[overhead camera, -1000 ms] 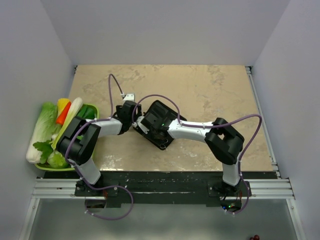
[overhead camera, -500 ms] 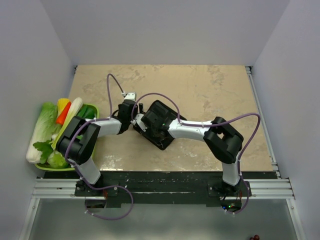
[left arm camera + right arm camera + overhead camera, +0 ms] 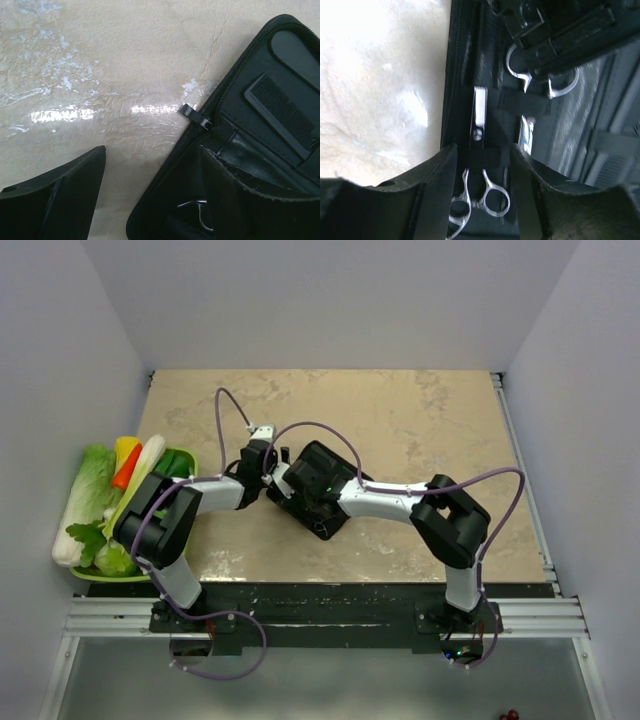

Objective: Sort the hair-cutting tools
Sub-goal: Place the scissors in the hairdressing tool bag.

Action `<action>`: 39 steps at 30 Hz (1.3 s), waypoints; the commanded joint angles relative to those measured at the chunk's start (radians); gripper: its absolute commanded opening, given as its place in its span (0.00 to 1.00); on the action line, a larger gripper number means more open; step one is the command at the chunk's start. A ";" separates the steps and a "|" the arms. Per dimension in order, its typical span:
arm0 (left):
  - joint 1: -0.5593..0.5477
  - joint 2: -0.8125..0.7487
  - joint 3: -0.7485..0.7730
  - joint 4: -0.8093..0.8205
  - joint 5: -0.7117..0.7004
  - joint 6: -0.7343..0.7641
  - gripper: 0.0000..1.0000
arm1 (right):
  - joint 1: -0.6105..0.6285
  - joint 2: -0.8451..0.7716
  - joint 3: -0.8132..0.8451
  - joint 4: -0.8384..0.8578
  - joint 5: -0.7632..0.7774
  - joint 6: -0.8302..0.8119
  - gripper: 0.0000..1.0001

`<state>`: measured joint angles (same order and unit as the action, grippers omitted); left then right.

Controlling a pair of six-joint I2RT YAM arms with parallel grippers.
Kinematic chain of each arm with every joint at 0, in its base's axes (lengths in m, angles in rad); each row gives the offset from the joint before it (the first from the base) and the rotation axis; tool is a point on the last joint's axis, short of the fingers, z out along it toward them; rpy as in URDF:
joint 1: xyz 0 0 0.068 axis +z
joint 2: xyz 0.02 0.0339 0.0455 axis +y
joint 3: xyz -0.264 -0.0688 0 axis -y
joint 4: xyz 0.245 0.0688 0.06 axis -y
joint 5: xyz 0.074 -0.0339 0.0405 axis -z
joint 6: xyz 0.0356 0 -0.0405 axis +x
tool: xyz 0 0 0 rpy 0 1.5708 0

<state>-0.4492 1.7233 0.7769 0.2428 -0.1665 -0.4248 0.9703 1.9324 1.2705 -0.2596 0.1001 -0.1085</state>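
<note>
The black case (image 3: 326, 466) lies open on the table. In the right wrist view one pair of silver scissors (image 3: 479, 165) sits under an elastic strap in the case (image 3: 461, 75). My right gripper (image 3: 482, 197) is open, a finger on each side of its ring handles. A second pair of scissors (image 3: 540, 82) lies further in, partly under a black part of the left arm. A black comb (image 3: 285, 112) is tucked in the case (image 3: 235, 117). My left gripper (image 3: 168, 200) is open astride the case's edge, near the zipper pull (image 3: 192, 112).
A green basket (image 3: 182, 456) of toy vegetables stands at the table's left edge. Both grippers (image 3: 275, 462) (image 3: 297, 490) crowd the case's left corner. Bare marbled table (image 3: 420, 420) extends behind and to the right.
My right gripper's jaws have spread wider around the scissors. The left gripper has crept slightly toward the case and kept its opening.
</note>
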 commanded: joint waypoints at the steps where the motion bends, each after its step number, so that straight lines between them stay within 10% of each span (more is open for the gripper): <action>1: -0.068 0.076 -0.054 -0.180 0.084 -0.038 0.80 | 0.073 -0.119 -0.006 -0.010 0.058 0.015 0.51; 10: -0.068 0.065 -0.057 -0.181 0.073 -0.040 0.80 | 0.096 -0.317 -0.146 -0.220 0.115 0.139 0.48; 17: -0.068 0.059 -0.064 -0.171 0.071 -0.051 0.80 | 0.100 -0.339 -0.273 -0.193 0.196 0.173 0.00; 39: -0.065 0.059 -0.070 -0.158 0.101 -0.051 0.80 | 0.044 -0.228 -0.117 -0.124 0.190 0.164 0.00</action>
<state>-0.5064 1.7218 0.7673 0.2653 -0.1574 -0.4267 1.0122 1.7031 1.1244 -0.3771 0.3145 0.0525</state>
